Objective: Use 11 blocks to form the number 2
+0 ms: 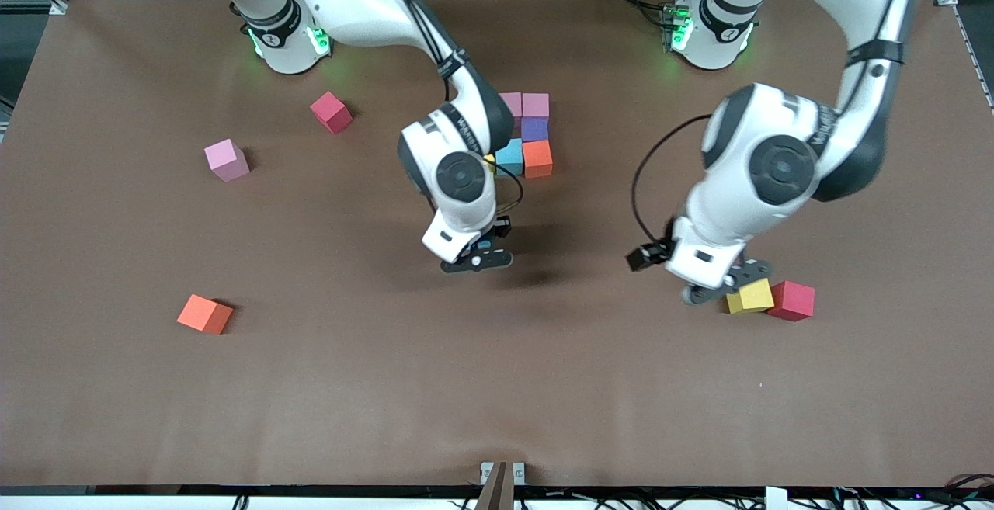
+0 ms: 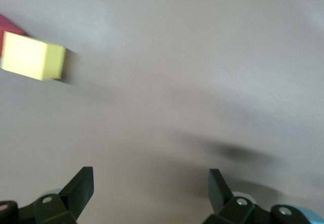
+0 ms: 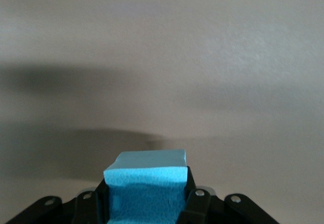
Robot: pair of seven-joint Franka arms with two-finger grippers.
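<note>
My right gripper (image 1: 477, 259) hangs over the middle of the table, shut on a sky-blue block (image 3: 147, 176) that fills the gap between its fingers (image 3: 196, 206). The started number 2 lies farther from the front camera: two pink blocks (image 1: 523, 104), a purple one (image 1: 534, 129), then a sky-blue (image 1: 509, 157) and an orange (image 1: 537, 158); a yellow sliver (image 1: 490, 161) shows past the right arm. My left gripper (image 1: 724, 286) (image 2: 150, 183) is open, high over bare table to one side of a yellow block (image 1: 749, 295) (image 2: 33, 57); nothing lies between its fingers.
A crimson cube (image 1: 792, 300) (image 2: 10, 26) touches the yellow block. Toward the right arm's end lie a crimson cube (image 1: 331, 112), a lilac-pink block (image 1: 226, 160) and, nearer the front camera, an orange block (image 1: 205, 313).
</note>
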